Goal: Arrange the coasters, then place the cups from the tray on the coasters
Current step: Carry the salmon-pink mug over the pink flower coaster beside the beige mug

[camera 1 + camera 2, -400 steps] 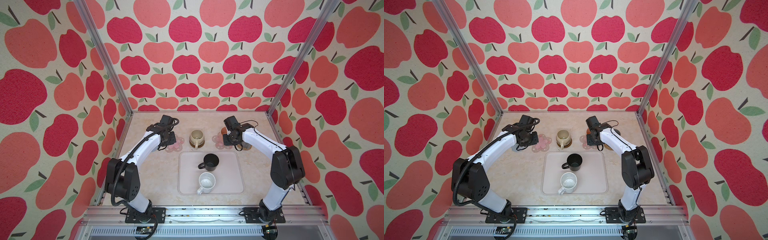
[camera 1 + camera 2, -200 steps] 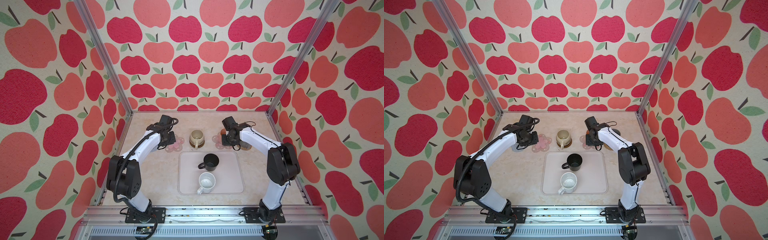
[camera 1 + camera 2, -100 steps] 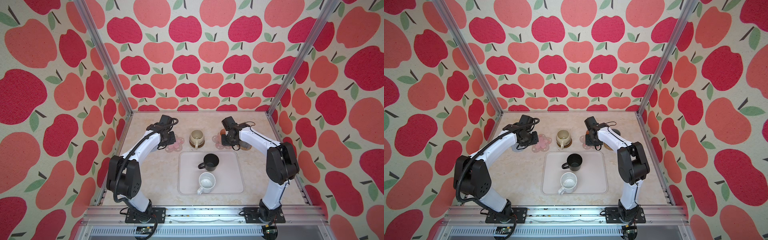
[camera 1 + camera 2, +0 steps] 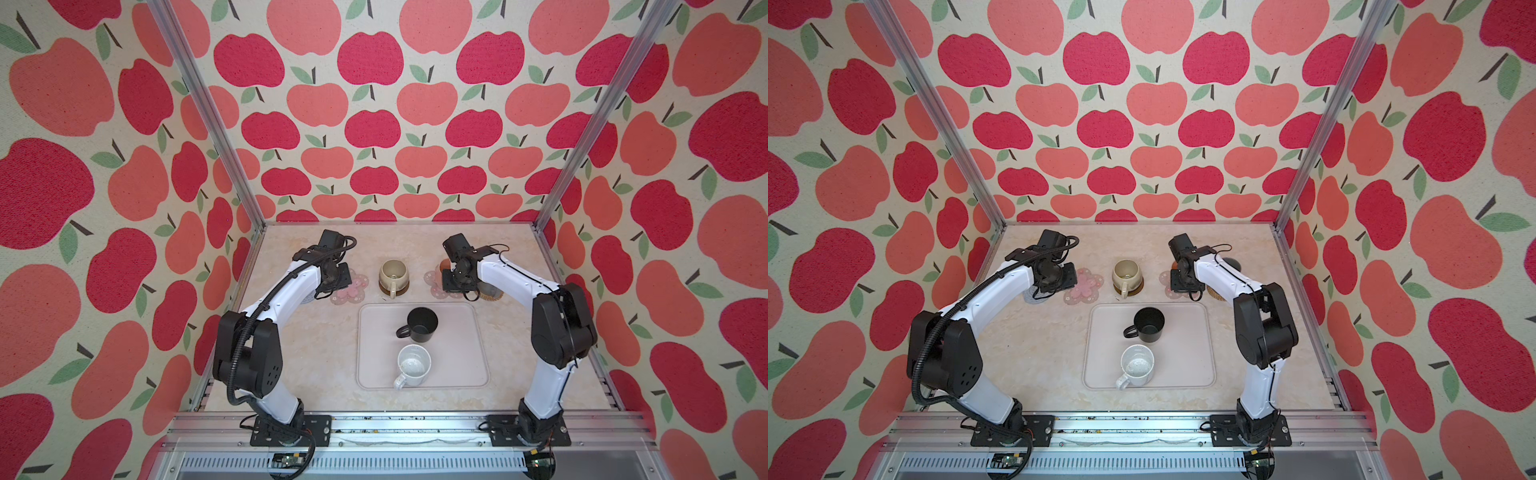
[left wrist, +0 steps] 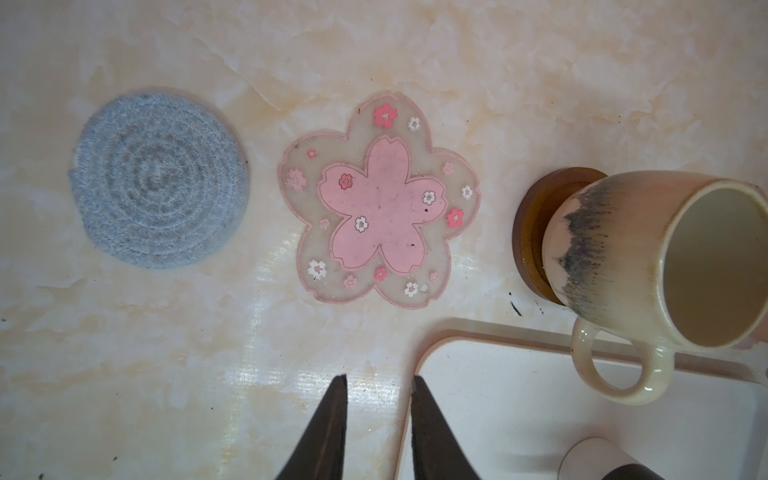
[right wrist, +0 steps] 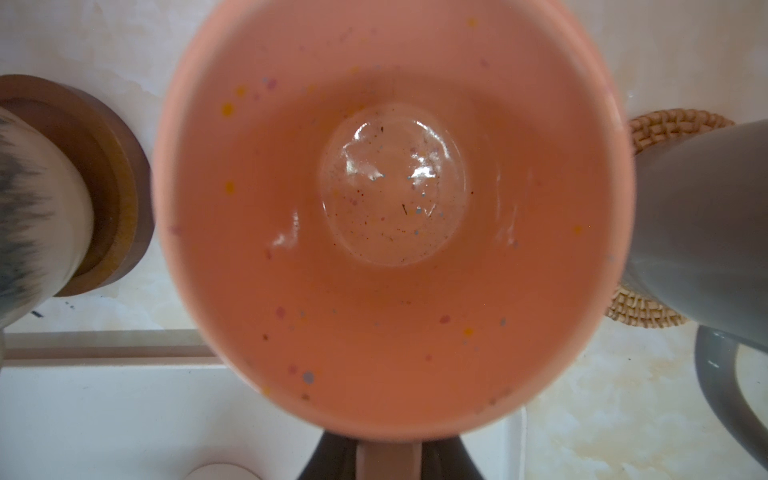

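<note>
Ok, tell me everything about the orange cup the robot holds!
The peach-orange cup looks like glossy ceramic, peach inside with coloured speckles and a shiny round bottom. It is empty and upright. The right gripper pinches its handle between its fingers. It is between the cream cup and the grey cup, over a pink flower coaster; whether it touches that, I cannot tell.

Both top views are looking down from high above the near edge toward the far wall, covering the whole table. The left wrist camera is facing straight down, fairly near; the right is pressing close over the peach mug. Both are sharing the cream mug and the far rim of the tray.
</note>
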`<control>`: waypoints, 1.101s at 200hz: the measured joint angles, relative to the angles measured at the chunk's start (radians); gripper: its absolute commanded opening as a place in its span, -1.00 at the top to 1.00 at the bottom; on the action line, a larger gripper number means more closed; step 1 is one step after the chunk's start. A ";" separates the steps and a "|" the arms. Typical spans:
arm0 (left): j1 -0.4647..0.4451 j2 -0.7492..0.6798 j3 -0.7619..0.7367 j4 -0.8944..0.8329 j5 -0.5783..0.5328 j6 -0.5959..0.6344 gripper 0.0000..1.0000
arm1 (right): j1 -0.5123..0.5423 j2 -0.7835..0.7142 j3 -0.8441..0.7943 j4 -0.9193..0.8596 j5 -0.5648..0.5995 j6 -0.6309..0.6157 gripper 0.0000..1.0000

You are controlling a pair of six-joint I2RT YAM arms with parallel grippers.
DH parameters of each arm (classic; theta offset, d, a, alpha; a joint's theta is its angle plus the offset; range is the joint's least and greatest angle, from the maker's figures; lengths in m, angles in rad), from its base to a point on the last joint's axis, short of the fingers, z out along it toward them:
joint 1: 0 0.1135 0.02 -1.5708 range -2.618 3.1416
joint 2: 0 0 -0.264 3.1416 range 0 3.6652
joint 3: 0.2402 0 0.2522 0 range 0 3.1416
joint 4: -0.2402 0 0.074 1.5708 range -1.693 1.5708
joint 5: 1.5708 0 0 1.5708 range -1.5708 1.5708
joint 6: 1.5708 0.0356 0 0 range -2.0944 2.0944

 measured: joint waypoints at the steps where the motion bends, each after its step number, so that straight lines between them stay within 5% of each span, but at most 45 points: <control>1: 0.000 0.000 0.000 0.000 0.000 0.000 0.42 | 0.000 0.000 0.000 0.000 0.000 0.000 1.00; 132: 0.000 0.000 0.000 0.000 0.000 0.000 0.42 | 0.000 0.002 0.007 -0.015 0.000 0.012 0.87; 220: 0.000 -0.002 0.000 0.000 0.008 -0.001 0.42 | 0.000 0.002 0.015 -0.015 0.002 0.015 0.44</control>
